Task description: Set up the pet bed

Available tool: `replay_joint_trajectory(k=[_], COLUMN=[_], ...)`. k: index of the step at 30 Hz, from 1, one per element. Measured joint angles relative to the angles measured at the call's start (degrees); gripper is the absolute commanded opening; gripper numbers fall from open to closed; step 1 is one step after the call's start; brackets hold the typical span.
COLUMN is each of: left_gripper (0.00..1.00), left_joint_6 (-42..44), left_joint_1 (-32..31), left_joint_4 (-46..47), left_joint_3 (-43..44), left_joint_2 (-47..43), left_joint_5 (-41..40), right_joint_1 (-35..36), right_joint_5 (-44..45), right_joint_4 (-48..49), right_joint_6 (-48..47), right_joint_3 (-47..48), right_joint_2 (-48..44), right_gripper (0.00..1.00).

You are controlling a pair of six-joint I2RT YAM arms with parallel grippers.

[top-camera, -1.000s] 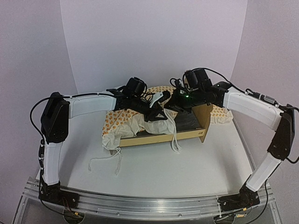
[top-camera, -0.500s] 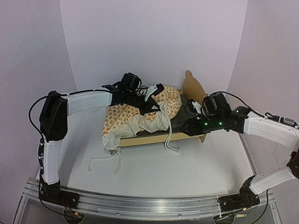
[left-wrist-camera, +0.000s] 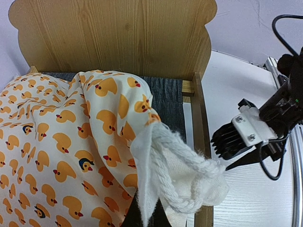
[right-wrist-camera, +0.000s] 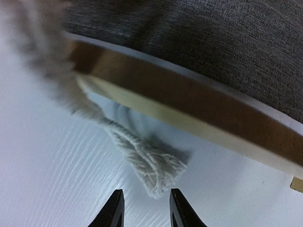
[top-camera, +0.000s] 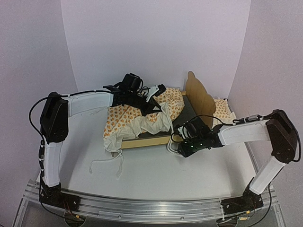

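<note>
The pet bed stands mid-table with its plywood headboard to the right and its dark grey base partly bare. An orange duck-print mattress cushion lies bunched over its left half. My left gripper is shut on the cushion's white ruffle and cord, holding that corner raised; its tips are mostly hidden by cloth. My right gripper is low on the table before the front rail. It stands open, the frayed cord end just ahead of its tips, untouched.
A small matching pillow lies behind the headboard at the right. More white cords trail from the cushion across the table at the front left. The purple backdrop walls close in behind and at both sides.
My right arm has swung off the bed and down to the table in front of the rail, its jaws now apart. My left gripper closed on the cushion.
</note>
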Motion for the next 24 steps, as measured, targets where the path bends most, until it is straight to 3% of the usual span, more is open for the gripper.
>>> replay_joint_trajectory(k=[10,12,16,24], left_gripper=[0.0,0.0,0.0,0.0], left_joint_6=[-0.06,-0.07,-0.07,-0.07], left_joint_1=[0.0,0.0,0.0,0.0], left_joint_4=[-0.15,-0.32,-0.42,-0.43], left_joint_3=[0.0,0.0,0.0,0.0], left_joint_2=[0.0,0.0,0.0,0.0], left_joint_5=[0.06,0.06,0.06,0.06], right_joint_1=[0.47,0.75,0.98,1.25], right_joint_5=[7.6,7.92,8.15,7.96], right_joint_4=[3.32,3.95,5.74,4.79], right_joint_6=[-0.19,0.17,1.38,2.13], right_joint_3=[1.76,1.76,1.79,1.71], right_joint_2=[7.52,8.68,9.43,8.78], right_gripper=[0.31,0.27,0.02,0.0])
